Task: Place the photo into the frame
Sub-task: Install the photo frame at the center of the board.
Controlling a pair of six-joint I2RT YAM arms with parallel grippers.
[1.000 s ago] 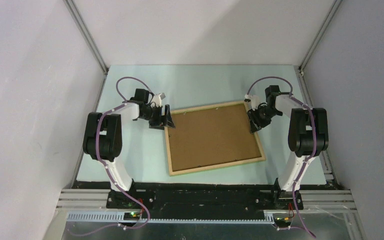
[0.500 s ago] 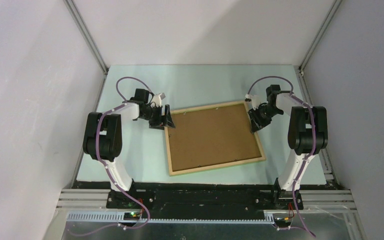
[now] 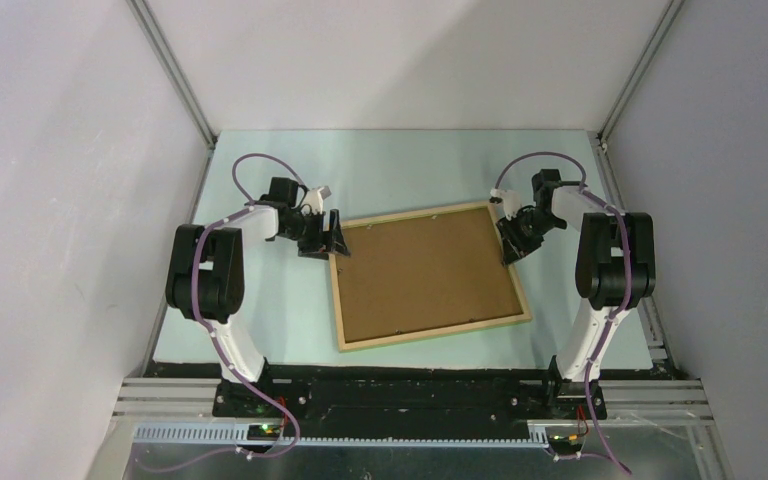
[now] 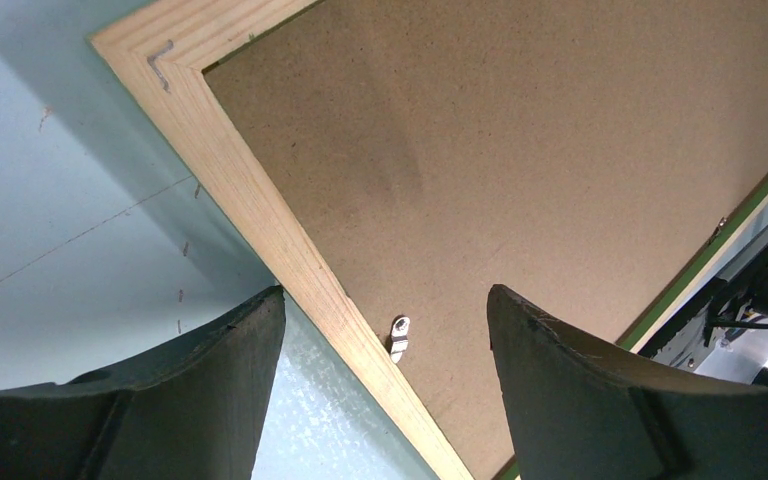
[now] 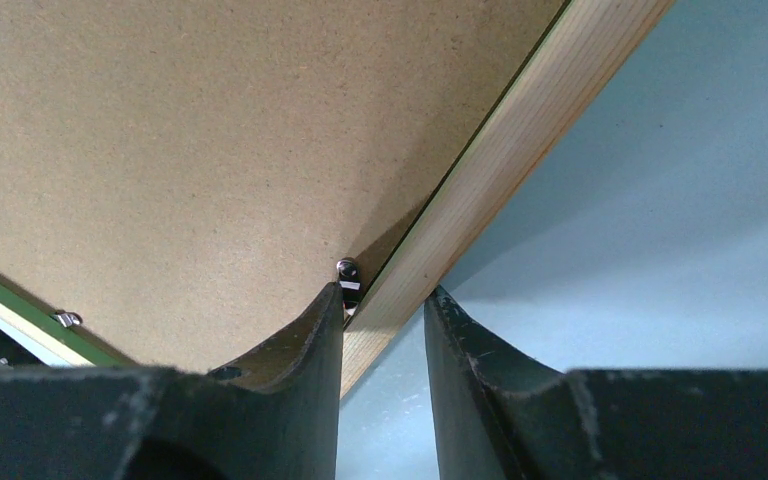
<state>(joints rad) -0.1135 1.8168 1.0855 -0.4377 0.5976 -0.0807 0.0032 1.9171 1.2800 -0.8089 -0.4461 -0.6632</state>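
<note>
Already the photo [image 3: 425,272] lies inside the frame [image 3: 430,331], brown back up, flat on the table [image 3: 260,300]. The left gripper [image 4: 385,300] gapes over the left rail by a metal tab [image 4: 398,335]; the right gripper [image 5: 382,295] straddles the right rail narrowly, gripping or not I cannot tell. Probably only turning the tabs is left.

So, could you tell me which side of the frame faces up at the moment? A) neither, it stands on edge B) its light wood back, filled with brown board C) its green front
B: the frame lies wood back up, with the photo inside, brown board showing.
</note>
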